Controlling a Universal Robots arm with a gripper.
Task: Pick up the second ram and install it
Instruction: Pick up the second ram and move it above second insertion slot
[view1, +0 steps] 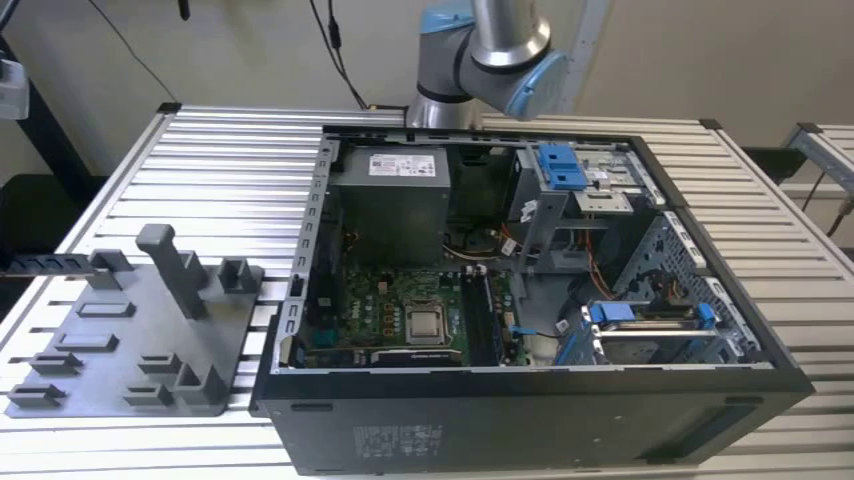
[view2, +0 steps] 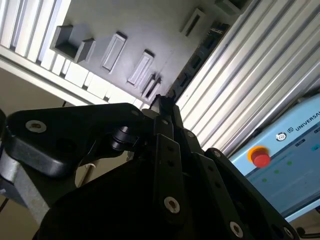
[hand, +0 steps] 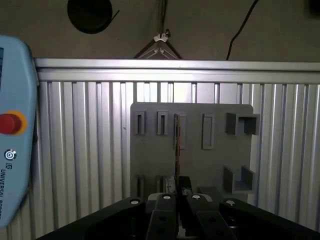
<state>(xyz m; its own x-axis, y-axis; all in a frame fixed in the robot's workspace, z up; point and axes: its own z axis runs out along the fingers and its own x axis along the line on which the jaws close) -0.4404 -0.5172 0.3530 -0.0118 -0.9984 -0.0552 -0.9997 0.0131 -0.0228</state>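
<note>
In the first wrist view the second ram (hand: 176, 150) appears edge-on as a thin dark strip with an orange edge, reaching out from my gripper (hand: 179, 194). The fingers are closed tight on its middle. The gripper hangs well above the grey holder tray (hand: 150, 160), with the ram lined up over the tray's row of slots. In the second wrist view the fingertips of the gripper (view2: 162, 102) meet in a narrow point above the tray (view2: 125, 30). The exterior view has the arm (view1: 487, 50) at the back, the tray (view1: 120, 350) at the exterior view's left, and the open computer case (view1: 534, 420).
Inside the case lie the motherboard (view1: 400, 310), a power supply (view1: 394, 200) and blue-tabbed drive bays (view1: 641, 315). The tray carries a tall post (view1: 167, 265) and low blocks. A blue teach pendant (hand: 12, 150) with a red button lies on the ribbed table (view1: 227, 170).
</note>
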